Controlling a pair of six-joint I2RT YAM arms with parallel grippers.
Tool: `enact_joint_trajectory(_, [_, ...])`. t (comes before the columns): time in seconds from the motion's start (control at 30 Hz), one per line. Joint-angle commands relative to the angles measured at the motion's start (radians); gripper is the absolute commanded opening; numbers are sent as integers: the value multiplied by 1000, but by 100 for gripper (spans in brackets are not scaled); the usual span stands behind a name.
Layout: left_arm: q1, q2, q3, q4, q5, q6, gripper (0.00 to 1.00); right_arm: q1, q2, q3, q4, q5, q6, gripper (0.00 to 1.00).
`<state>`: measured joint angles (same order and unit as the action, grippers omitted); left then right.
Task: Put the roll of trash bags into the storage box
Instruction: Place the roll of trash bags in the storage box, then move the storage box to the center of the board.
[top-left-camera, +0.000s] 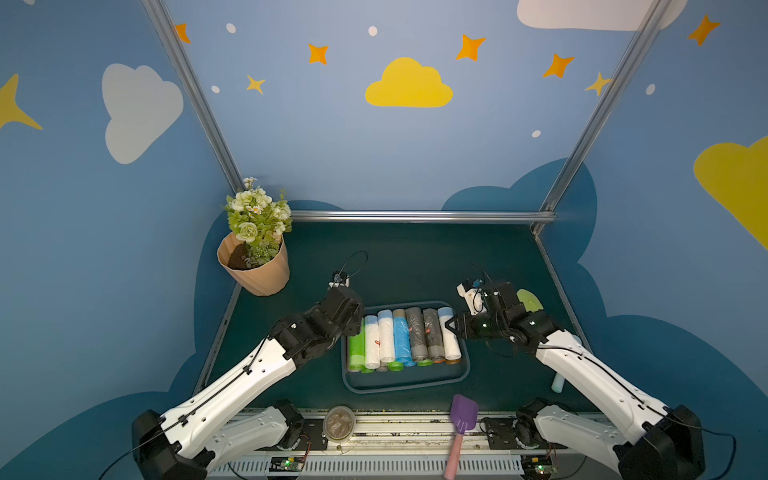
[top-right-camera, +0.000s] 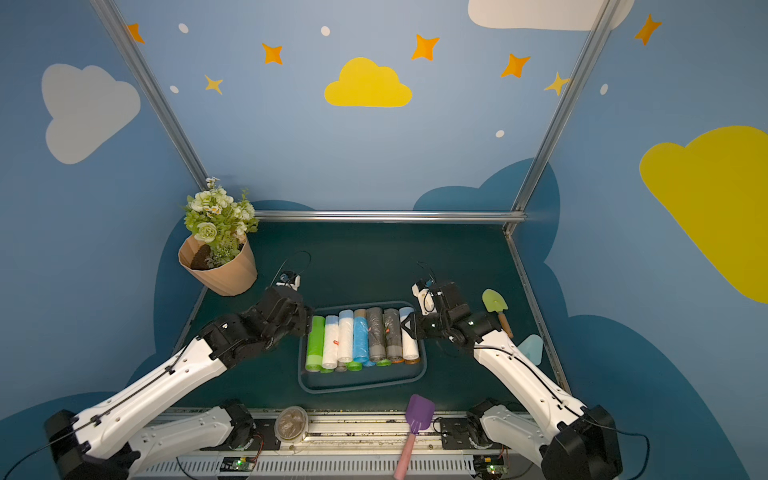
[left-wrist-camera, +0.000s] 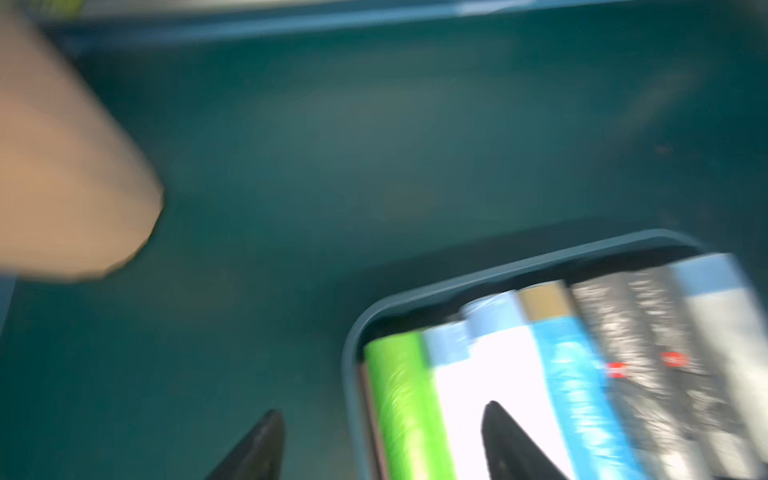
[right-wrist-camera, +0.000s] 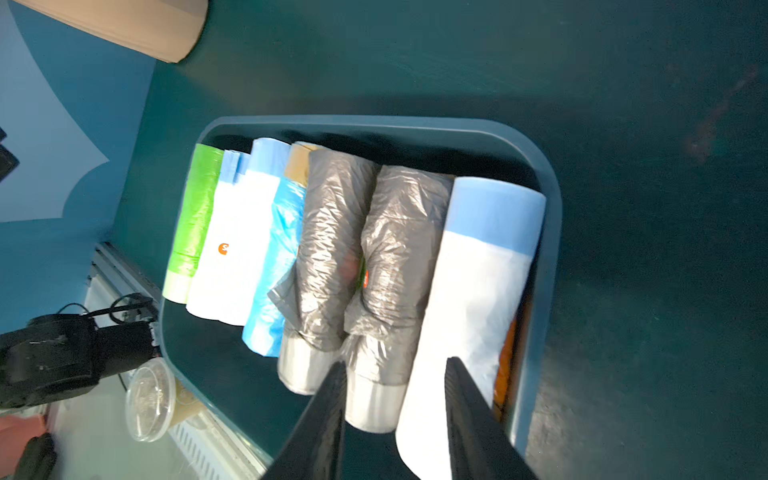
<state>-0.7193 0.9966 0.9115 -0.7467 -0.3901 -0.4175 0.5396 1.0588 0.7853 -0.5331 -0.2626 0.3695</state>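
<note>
Your task looks close to done. The storage box (top-left-camera: 405, 376) sits in the middle of the mat (top-left-camera: 395, 257), and 7 rolls of trash bags (top-left-camera: 401, 338) lie side by side in it, pressed toward its far wall. They run from the green roll (top-right-camera: 316, 343) at the left end, through 2 white, 1 blue and 2 grey, to the white roll with a pale blue band (right-wrist-camera: 478, 270) at the right end. Green and orange ends peep out under the row, so more rolls may lie below, but you cannot count them here.

The left gripper (left-wrist-camera: 382, 409) hangs over the box's left rim and the green roll. Its jaws are roughly half apart, and as far as the blurred wrist view shows, nothing is caught between them. The right gripper (right-wrist-camera: 397, 361) hovers over the right end of the row, jaws parted only a little and empty.

No roll shows on the mat outside the box. A pale blue item (top-right-camera: 532, 349) near the mat's right edge is partly hidden, and I cannot name it. What is left, in my judgement, is to back both grippers away.
</note>
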Motion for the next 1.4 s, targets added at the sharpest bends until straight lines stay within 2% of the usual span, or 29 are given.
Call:
enact_joint_trajectory(0.0, [47, -32, -82, -99, -25, -181, 60, -14, -13, -43, -45, 84, -6, 38])
enact_joint_trajectory(0.13, [82, -62, -142, -31, 91, -188, 54, -64, 1, -70, -52, 55, -13, 37])
enact_joint_trajectory(0.27, [118, -21, -172, -11, 126, -207, 51, -85, -30, -106, -36, 8, -14, 37])
enact_joint_trajectory(0.33, [118, -12, -197, 58, 209, -199, 48, -87, -58, -109, -45, -4, -15, 37])
enact_joint_trajectory(0.4, [118, 0, -206, 85, 232, -207, 46, -87, -84, -128, -64, -17, -17, 37])
enact_joint_trajectory(0.63, [119, 74, -215, 103, 255, -212, 42, -87, -156, -155, -72, -122, -6, 38])
enact_joint_trajectory(1.1, [132, 151, -257, 201, 273, -193, 22, -125, -183, -219, -35, -16, 65, 41])
enact_joint_trajectory(1.37, [138, 179, -241, 219, 258, -186, 8, -150, -104, -251, 39, -2, 71, 37])
